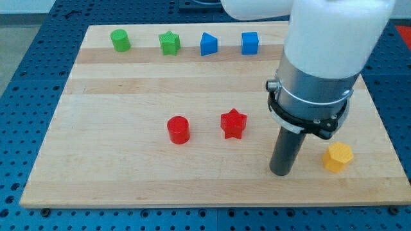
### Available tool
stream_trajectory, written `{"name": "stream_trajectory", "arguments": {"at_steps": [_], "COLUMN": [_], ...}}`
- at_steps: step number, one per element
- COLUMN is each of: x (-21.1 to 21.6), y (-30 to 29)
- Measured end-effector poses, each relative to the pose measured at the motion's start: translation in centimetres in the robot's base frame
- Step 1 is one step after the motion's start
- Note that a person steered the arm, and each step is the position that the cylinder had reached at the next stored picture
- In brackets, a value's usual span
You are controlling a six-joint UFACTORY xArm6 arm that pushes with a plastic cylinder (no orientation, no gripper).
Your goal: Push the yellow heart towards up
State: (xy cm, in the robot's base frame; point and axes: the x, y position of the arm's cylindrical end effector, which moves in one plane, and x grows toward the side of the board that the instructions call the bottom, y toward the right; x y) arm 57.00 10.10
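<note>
**Jaws absent: bare rod, nothing held, yellow block beside it**

No jaws to open or shut, so my tip (281, 172) just rests on the board (96, 160), carrying nothing. The only yellow block (338, 157) sits near it on the view's right, apart, not touching. It looks more six-sided than heart-shaped; I can't tell for sure, and my arm may hide another. To push well, I'd go round to the view's bottom of it, centre under it, then drive straight toward the view's top — off-centre contact would spin it sideways.
</note>
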Motion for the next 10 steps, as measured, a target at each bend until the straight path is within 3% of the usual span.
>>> {"name": "stream_trajectory", "arguments": {"at_steps": [4,6,10], "x": [-2.6,0.2,-2.6], "y": [4.4,1.7,1.0]}}
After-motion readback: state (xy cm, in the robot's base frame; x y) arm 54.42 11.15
